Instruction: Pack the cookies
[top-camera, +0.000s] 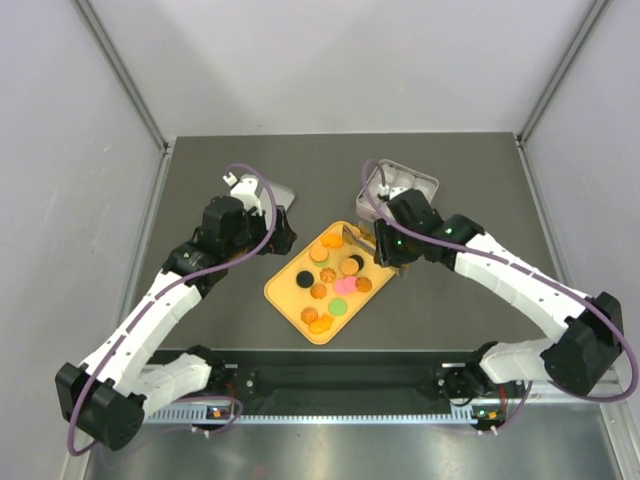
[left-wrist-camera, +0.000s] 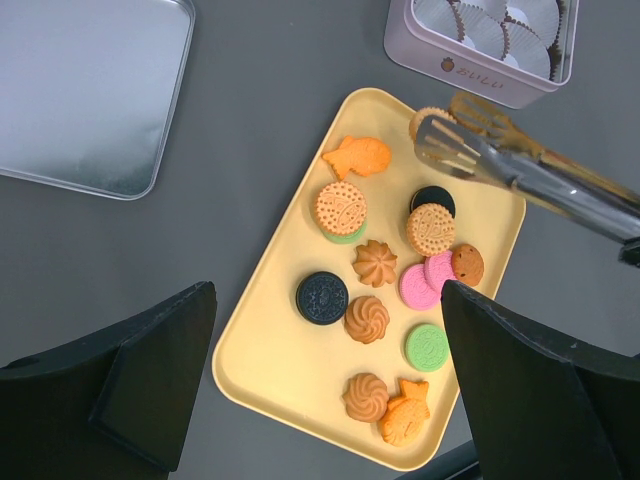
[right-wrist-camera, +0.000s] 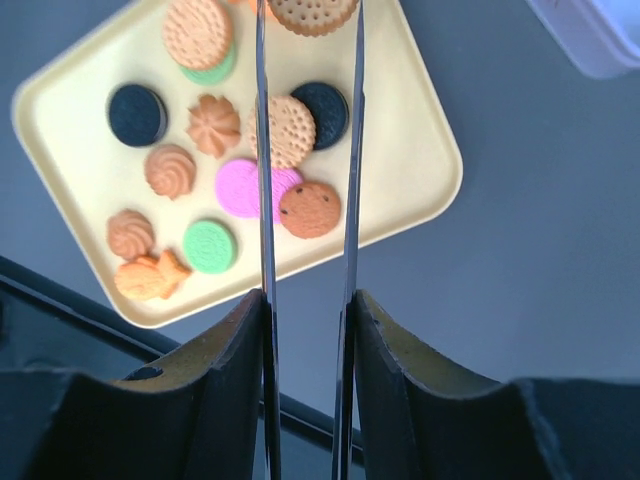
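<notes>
Several cookies (left-wrist-camera: 378, 263) lie on the yellow-orange tray (left-wrist-camera: 268, 352), mostly orange, with some black, pink and green; in the top view the cookies (top-camera: 336, 277) sit mid-table. My right gripper (right-wrist-camera: 305, 310) is shut on a pair of metal tongs (right-wrist-camera: 264, 200). The tongs (left-wrist-camera: 520, 172) reach over the tray's far corner, and a round tan cookie (right-wrist-camera: 312, 10) sits between their tips. My left gripper (left-wrist-camera: 328, 292) hangs open by the tray's far left side with nothing between its fingers. In the top view the right gripper (top-camera: 385, 245) is at the tray's right corner and the left gripper (top-camera: 281, 232) is to its left.
A pink square tin (top-camera: 400, 183) with white paper cups (left-wrist-camera: 500, 25) stands beyond the tray. Its silver lid (left-wrist-camera: 85, 90) lies flat at the far left. Grey walls close off the table's sides and back.
</notes>
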